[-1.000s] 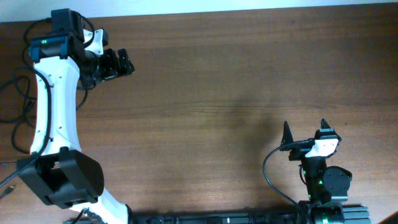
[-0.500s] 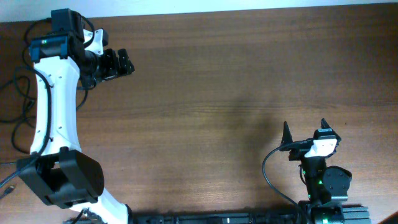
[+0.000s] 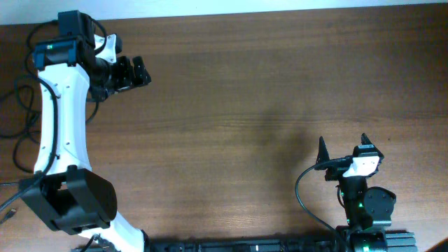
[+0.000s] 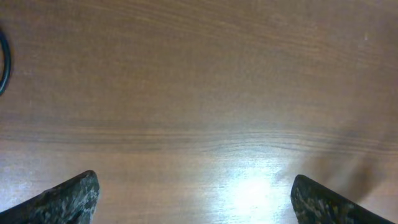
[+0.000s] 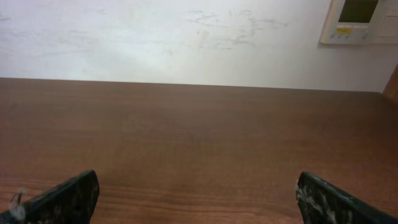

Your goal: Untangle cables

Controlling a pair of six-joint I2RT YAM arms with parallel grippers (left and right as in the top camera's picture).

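Note:
Thin black cables [image 3: 22, 115] lie in loose loops at the table's far left edge, partly behind the white left arm. The left wrist view catches only a short black arc of cable [image 4: 3, 62] at its left border. My left gripper [image 3: 133, 71] hangs over the back left of the table, to the right of those loops; its jaws stand wide apart over bare wood [image 4: 194, 190]. My right gripper [image 3: 343, 143] rests near the front right, far from the cables, open with nothing between its fingers [image 5: 198, 190].
The brown wooden table [image 3: 245, 105] ends at a white wall along the back. A wall panel [image 5: 360, 18] shows at the top right of the right wrist view. The left arm's base [image 3: 70, 199] sits at the front left, with more black cord beside it.

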